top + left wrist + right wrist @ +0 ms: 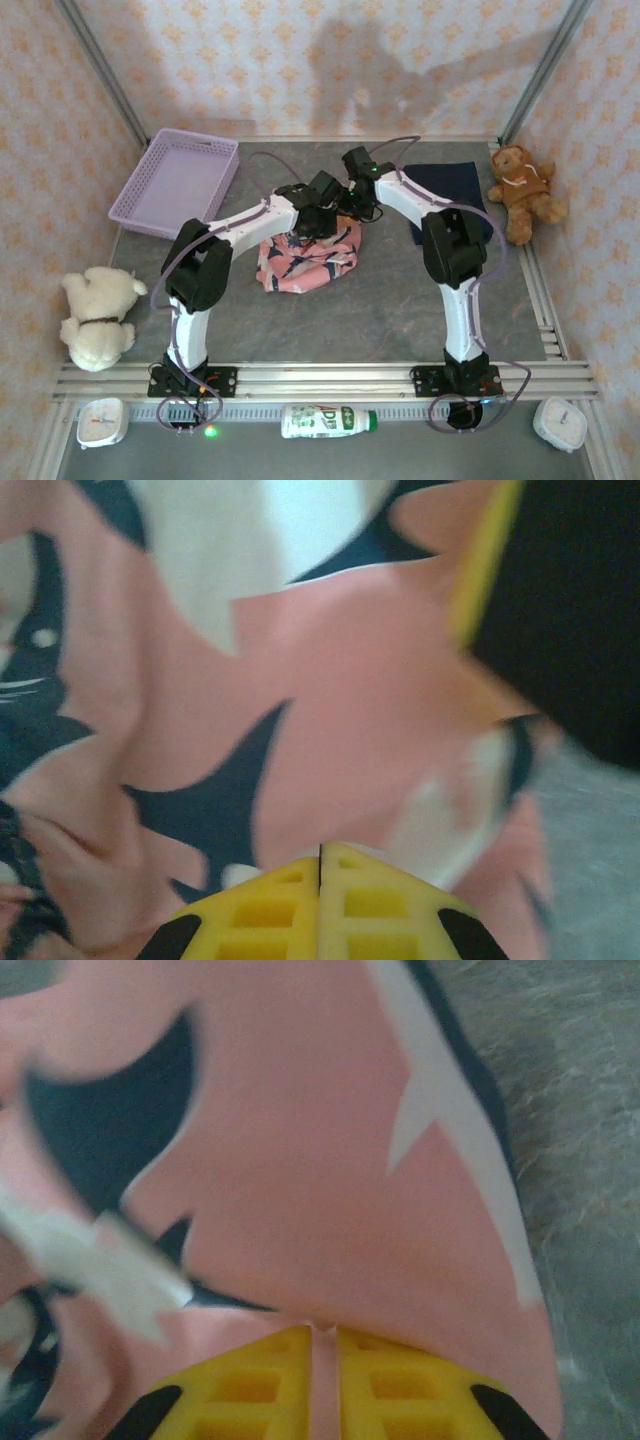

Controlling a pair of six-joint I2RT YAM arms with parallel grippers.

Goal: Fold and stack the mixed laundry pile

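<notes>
Salmon-pink shark-print garment [310, 262]: crumpled at the middle of the surface [400, 310], both arms bent inward over its far edge. Left gripper [320, 865]: fingers pressed together at the cloth; whether they pinch it cannot be made out. Right gripper [322, 1340]: closed on a pink fold. Navy garment [450, 180]: far right, partly hidden behind the right arm.

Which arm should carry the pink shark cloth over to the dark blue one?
Probably the right. The right fingers pinch the pink shark cloth, and the navy cloth lies flat on the right arm's side, farther from the left arm.
</notes>
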